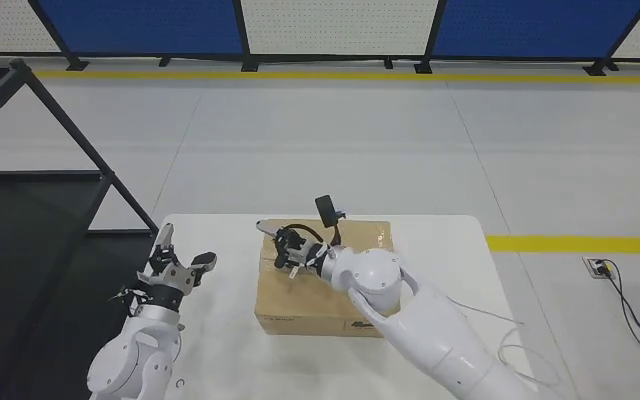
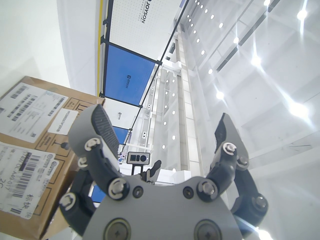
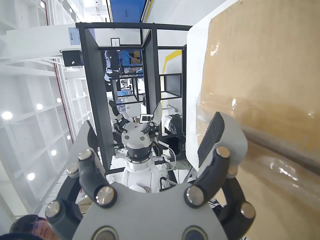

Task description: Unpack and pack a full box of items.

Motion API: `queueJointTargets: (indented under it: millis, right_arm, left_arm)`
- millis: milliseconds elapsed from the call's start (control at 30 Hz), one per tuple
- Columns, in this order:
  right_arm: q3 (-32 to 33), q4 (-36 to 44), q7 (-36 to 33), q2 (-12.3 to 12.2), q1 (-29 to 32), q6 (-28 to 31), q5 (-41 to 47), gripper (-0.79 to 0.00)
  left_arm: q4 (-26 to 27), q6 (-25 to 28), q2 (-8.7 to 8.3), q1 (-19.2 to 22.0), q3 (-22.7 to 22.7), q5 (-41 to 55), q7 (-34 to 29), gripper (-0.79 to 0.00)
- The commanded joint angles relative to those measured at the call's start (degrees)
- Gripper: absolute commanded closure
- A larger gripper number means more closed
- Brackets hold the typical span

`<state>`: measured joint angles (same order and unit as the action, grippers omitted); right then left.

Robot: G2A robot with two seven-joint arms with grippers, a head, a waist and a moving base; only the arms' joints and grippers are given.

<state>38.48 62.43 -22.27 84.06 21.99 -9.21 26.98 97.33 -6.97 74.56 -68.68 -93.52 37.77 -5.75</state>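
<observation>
On the table (image 1: pixel 450 250), the right gripper (image 1: pixel 283 248) is hovering open over the box (image 1: pixel 300 300), the left gripper (image 1: pixel 183 250) gaping beside it, likely risking a slip on glossy tape (image 3: pixel 275 171).

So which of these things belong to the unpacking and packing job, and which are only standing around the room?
For the job:
- cardboard box, taped shut
- white table under it
- right hand, open, over the box top
- left hand, open, beside the box

Just around:
- black rack beside the table
- blue wall panels
- yellow floor line
- floor socket
</observation>
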Motion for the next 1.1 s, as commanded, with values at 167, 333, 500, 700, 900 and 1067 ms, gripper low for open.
queueJointTargets:
  millis: [167, 333, 500, 700, 900, 1067]
  right_arm:
    - [-1.8, -6.8, -1.1, 2.8, -2.5, 1.1, 1.2, -0.785]
    - [-1.9, -9.2, -1.3, 3.9, -2.6, 1.9, 0.9, -0.785]
    - [-0.1, -9.7, -1.3, 3.8, -1.6, 2.6, -0.1, -0.785]
    - [4.0, -6.5, -0.8, 2.2, 1.9, 2.5, -2.7, -0.785]
    - [8.4, -0.2, -0.2, 0.3, 6.3, 0.2, -6.3, -0.785]
    - [12.3, 5.4, 0.1, -1.4, 10.5, -2.7, -9.6, -0.785]
  left_arm:
    - [-0.1, -0.2, -0.02, -0.1, 0.0, 0.5, 0.0, -0.785]
    - [-0.8, -0.9, -0.04, 1.0, 0.6, 0.3, -0.4, -0.785]
    - [-1.4, -1.6, -0.07, 2.2, 1.4, -0.3, -0.7, -0.785]
    - [-1.8, -2.2, -0.08, 3.6, 2.5, -0.8, -1.3, -0.785]
    - [-2.5, -2.8, -0.05, 4.9, 3.8, -1.4, -1.7, -0.785]
    - [-3.1, -3.0, -0.01, 5.7, 4.6, -1.5, -1.9, -0.785]
